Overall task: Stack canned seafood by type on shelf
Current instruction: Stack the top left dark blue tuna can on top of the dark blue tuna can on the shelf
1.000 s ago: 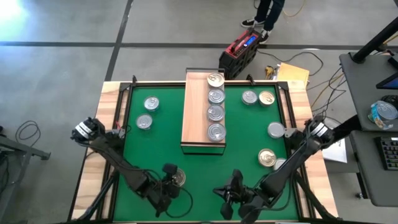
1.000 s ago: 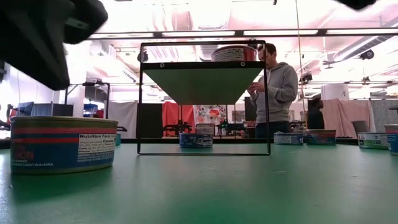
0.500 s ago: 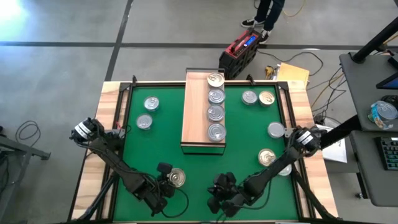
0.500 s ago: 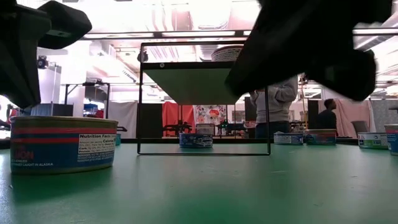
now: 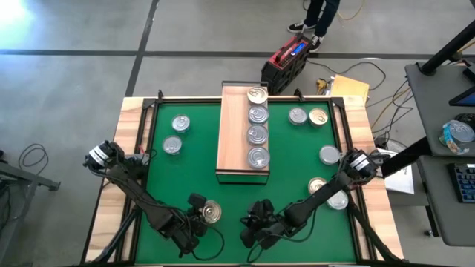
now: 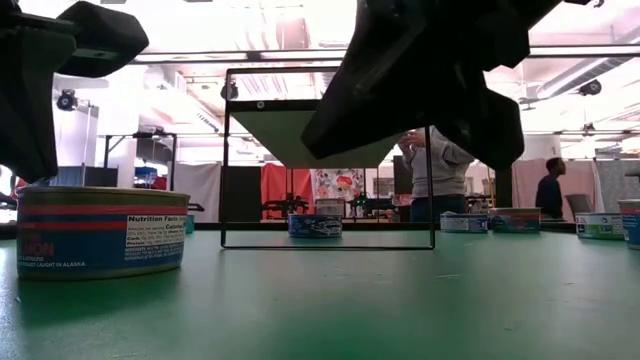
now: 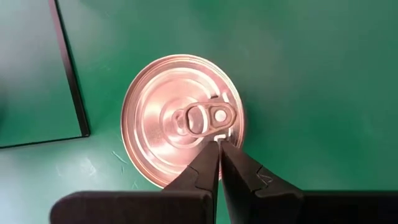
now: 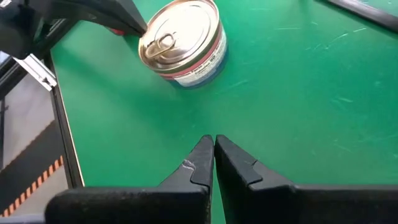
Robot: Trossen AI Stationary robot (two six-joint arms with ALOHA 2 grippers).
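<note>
1. A gold-lidded can [image 7: 182, 119] is seen sitting flat on the green mat [image 5: 185, 178] near the front edge, directly under the left gripper [image 7: 219, 149], whose fingers are pressed shut and hold nothing.
2. The can is judged rigid and fairly dense – a short metal tin with a smooth lid and pull tab [image 7: 204, 118]. The lid would likely slip, so the hold is best taken across the side wall with jaws opened wider than the can.
3. The right gripper [image 8: 213, 147] is also closed and empty, hanging over bare mat just beside the same can.
4. Four cans are already lined along the shelf [image 5: 232, 133]; others are scattered well apart on both sides of the mat.
5. Against a second ago, the right arm has been swung leftward toward the middle – the left gripper has been drawn back, leaving the lid exposed.
</note>
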